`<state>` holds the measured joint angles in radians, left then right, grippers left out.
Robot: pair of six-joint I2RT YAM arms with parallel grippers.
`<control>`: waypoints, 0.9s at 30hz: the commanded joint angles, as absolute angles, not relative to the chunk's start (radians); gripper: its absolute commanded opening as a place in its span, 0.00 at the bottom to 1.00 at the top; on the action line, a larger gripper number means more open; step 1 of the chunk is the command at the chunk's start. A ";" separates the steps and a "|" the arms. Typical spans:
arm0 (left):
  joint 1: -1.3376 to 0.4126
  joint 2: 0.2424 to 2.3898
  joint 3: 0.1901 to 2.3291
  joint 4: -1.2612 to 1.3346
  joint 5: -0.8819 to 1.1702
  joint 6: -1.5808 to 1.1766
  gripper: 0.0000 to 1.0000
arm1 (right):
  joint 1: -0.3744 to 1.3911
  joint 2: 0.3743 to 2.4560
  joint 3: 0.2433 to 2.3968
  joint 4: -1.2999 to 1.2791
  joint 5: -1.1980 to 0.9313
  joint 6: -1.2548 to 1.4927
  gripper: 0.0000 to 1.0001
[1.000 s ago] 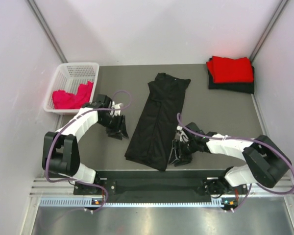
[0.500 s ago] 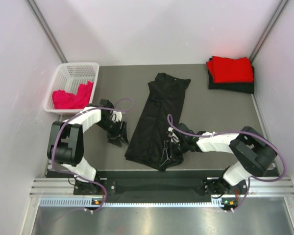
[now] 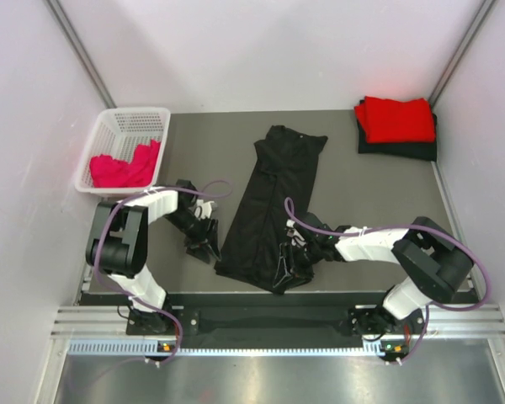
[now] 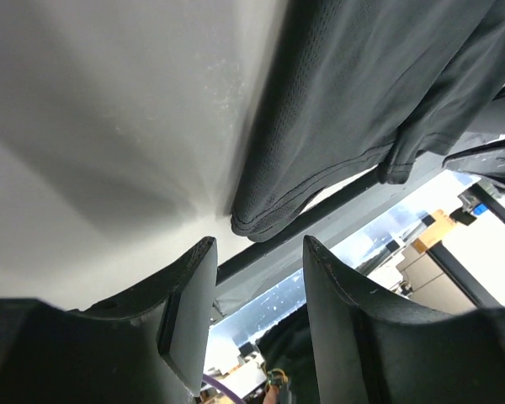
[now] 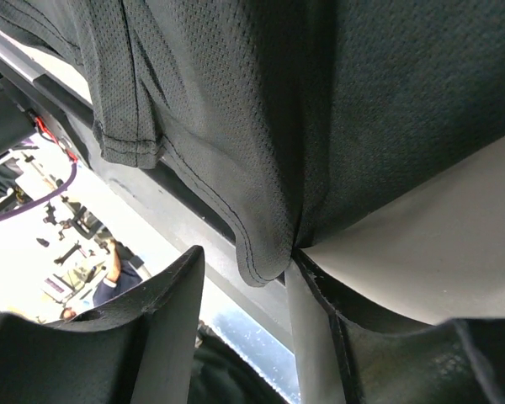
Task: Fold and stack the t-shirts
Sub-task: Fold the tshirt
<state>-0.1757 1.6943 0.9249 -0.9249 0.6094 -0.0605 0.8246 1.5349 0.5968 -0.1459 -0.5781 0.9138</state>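
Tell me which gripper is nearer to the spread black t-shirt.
Right. The right gripper is at the black t-shirt's near right corner, hem between its open fingers. The left gripper sits off the near left corner, bare table between them.

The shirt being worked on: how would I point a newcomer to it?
Start at the centre of the grey table. The long black t-shirt lies there as a narrow strip. Its neighbours are a folded red-and-black stack far right and pink-red cloth in the white basket.
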 commanded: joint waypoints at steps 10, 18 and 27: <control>-0.242 1.743 0.893 -0.923 0.604 -0.063 0.45 | 0.845 1.554 0.595 -0.107 -0.558 0.928 0.42; -0.242 1.773 0.899 -0.900 0.580 -0.113 0.52 | 0.854 1.565 0.601 -0.094 -0.555 0.930 0.43; -0.242 1.798 0.907 -0.890 0.617 -0.107 0.31 | 0.857 1.577 0.603 -0.087 -0.557 0.928 0.39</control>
<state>-0.2420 1.7840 0.9005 -0.9096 0.5972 -0.1104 0.8352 1.5555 0.5964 -0.1059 -0.5785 0.9283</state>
